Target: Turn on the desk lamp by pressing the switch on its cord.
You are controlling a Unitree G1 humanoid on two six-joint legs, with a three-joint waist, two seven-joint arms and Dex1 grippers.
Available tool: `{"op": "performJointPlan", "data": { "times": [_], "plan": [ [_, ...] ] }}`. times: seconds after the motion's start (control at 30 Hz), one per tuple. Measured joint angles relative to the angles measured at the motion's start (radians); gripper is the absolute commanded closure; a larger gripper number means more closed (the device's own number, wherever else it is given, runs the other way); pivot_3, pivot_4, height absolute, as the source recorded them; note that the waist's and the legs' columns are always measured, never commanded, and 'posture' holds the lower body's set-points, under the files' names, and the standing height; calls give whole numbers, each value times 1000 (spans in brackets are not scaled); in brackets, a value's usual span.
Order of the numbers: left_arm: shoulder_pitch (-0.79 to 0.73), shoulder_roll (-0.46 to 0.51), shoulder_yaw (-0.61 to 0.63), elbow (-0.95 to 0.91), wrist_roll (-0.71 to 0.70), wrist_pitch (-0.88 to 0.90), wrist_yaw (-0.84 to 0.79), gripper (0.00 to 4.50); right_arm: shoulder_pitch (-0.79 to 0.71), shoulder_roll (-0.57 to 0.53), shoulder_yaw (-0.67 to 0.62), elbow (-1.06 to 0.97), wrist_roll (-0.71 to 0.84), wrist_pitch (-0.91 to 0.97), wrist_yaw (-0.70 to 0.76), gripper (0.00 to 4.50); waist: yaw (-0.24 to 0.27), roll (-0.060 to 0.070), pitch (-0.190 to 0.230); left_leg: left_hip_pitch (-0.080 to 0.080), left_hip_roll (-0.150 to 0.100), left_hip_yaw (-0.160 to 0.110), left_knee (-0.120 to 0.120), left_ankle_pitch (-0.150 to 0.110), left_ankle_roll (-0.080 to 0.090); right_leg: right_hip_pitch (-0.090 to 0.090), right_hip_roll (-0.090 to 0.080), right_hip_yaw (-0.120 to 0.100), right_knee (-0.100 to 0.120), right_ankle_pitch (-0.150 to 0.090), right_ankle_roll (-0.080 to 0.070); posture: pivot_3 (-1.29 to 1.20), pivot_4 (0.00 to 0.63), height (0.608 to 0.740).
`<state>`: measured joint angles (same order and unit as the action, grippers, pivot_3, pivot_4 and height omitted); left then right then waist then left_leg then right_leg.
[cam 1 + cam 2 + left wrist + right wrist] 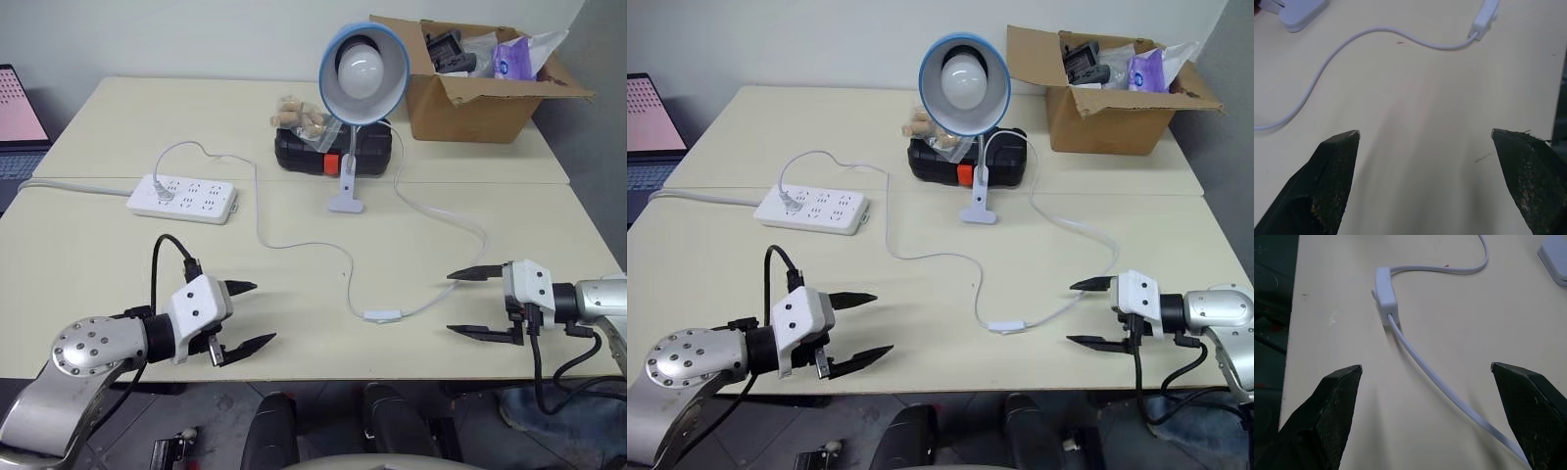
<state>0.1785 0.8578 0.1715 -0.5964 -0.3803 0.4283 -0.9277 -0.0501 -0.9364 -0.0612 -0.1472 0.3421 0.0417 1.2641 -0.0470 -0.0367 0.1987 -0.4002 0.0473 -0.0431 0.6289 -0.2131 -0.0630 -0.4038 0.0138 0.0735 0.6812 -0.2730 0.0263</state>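
Nearest to us, our left gripper (245, 315) and right gripper (468, 304) hover low over the front strip of the table (118, 264), each with its two black fingers spread wide and nothing between them. They point inward toward each other, which we judge a ready stance on either side of the switch (382, 315).

The switch lies flat on the table near the front edge, between the two grippers and closer to the right one. The right wrist view has it straight ahead between the spread fingers, so we think that arm is the better placed to press it. The cord (304, 247) runs from the switch in loose curves: one length loops back toward the power strip (182, 198) on the left, the other sweeps round on the right to the desk lamp (361, 73). The lamp stands well back at mid-table with its blue shade tilted toward us, in front of a black case (309, 152); it does not look lit.

Around the switch the table is bare, so there is open room to come down. The front edge is close, though, so a sideways nudge could slide the switch off. A cardboard box (470, 93) sits far back on the right, out of the way.
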Motion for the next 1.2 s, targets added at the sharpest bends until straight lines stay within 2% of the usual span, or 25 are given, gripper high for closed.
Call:
{"op": "performJointPlan", "data": {
  "times": [0.7,0.97,1.2],
  "plan": [
    [-35,-10,14,17,-56,-19,-32,0,-2,-1,-34,-17,-3,8,-22,61,-1,0,0,0,0,0,0,0,0,0,0,0,0,0,0,0,150,740],
    [9,33,-29,-58,-41,-37,-80,0,-9,-8,-31,-108,-4,60,-26,61,0,0,0,0,0,0,0,0,0,0,0,0,0,0,1,0,150,740],
    [12,33,-52,-160,-115,25,-76,0,-31,-64,98,-243,-58,208,-39,61,0,0,0,0,0,0,1,0,0,0,0,0,0,0,0,0,150,740]
  ]
}}
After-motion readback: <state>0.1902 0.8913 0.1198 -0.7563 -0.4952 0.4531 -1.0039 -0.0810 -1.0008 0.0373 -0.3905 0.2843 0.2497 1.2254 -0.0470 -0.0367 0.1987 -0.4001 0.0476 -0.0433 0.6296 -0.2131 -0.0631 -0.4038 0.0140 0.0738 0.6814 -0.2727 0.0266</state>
